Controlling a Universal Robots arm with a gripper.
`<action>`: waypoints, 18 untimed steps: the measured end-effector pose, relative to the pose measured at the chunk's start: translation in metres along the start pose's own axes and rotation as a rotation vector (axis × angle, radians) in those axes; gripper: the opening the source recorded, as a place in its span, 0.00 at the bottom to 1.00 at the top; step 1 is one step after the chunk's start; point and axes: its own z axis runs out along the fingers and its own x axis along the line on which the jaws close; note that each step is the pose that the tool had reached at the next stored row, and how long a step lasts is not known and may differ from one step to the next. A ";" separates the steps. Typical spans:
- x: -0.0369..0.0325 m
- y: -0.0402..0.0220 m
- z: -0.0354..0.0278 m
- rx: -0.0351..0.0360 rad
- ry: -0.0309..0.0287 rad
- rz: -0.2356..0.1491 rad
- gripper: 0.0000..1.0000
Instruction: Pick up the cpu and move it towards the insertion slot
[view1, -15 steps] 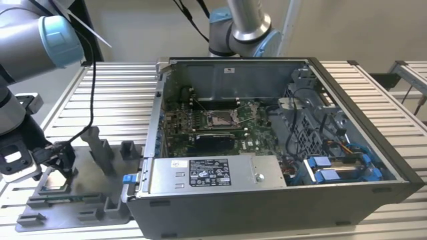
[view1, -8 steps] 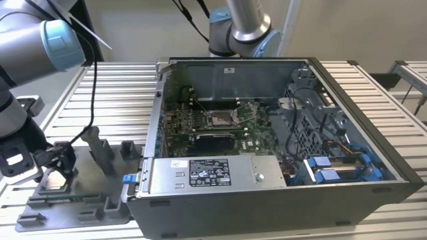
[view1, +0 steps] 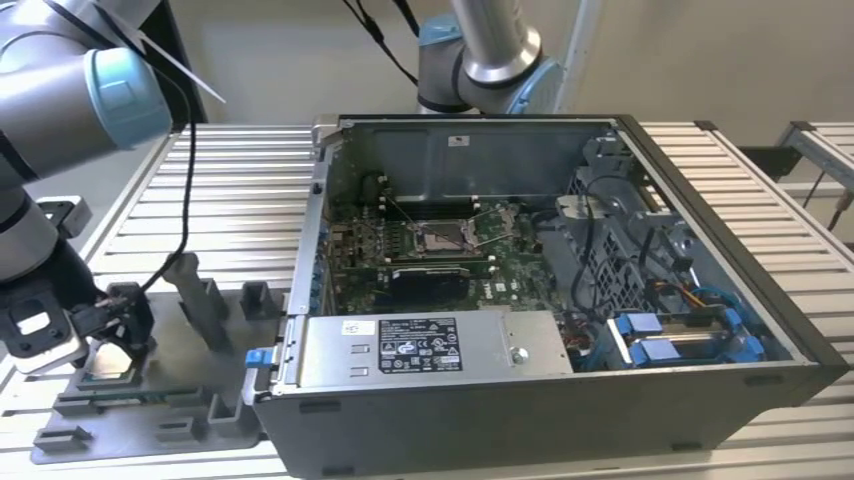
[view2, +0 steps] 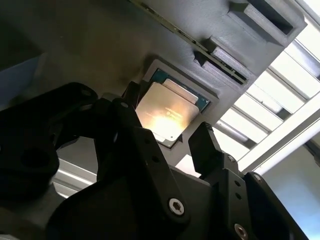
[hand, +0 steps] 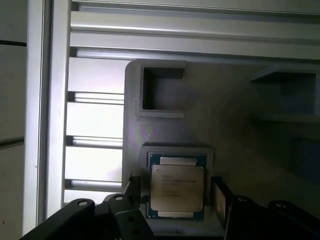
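While claw (hand: 176, 193) straddles cpu (hand: 177, 186), fixture (hand: 240, 125) sits on slatted table (view1: 227, 200); wall (view1: 280, 60) pale.

1 cpu (view2: 170, 107) corner hidden bhd gripper (view2: 166, 116) finger in second wrist view.

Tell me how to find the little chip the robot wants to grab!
Find the big open computer case; to the exterior view's left lies a grey plastic fixture. In one square pocket of it, between the black fingers of the open gripper, sits the cpu. It is the only shiny silvery square there; the pocket beside it is empty and grey.
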 end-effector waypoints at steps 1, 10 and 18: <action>0.0000 0.0000 0.0007 0.0000 -0.0001 0.000 1.00; 0.0000 0.0017 0.0025 0.0000 -0.0005 -0.002 1.00; -0.0001 0.0017 0.0015 -0.0002 0.0007 -0.002 1.00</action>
